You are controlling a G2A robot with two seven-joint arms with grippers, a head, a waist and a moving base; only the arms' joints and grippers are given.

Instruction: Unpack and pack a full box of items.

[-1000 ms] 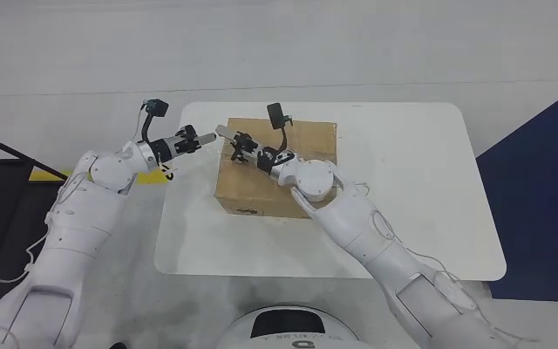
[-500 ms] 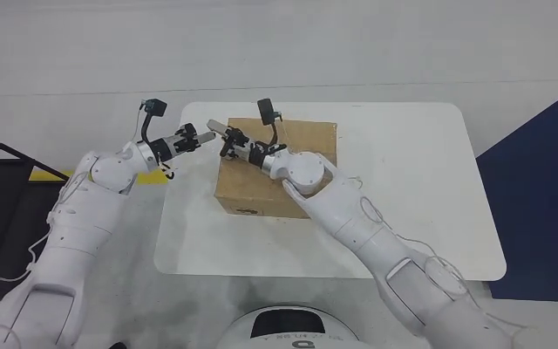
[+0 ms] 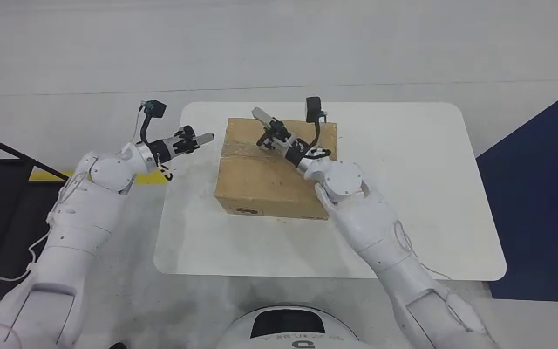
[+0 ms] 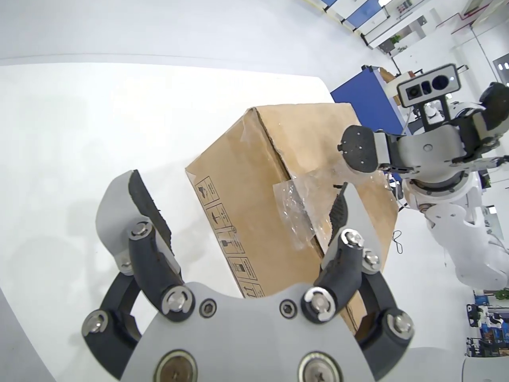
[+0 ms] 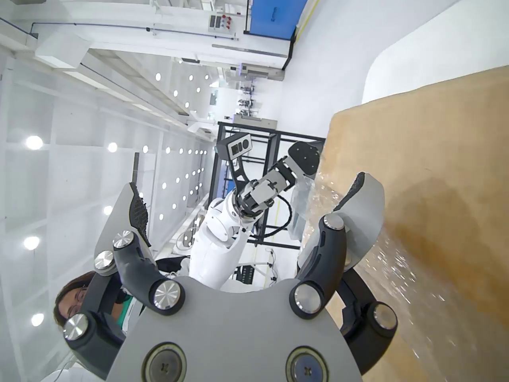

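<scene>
The box (image 3: 270,179) sits on the tabletop (image 3: 418,192). The left hand (image 3: 207,137) hangs just left of the box's far left corner. The right hand (image 3: 264,123) is above the box's far edge.

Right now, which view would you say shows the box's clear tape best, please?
The left wrist view: the clear tape lies crumpled and partly lifted at the box seam's end. The right wrist view gives a glossy strip; the top view, a faint seam line.
</scene>
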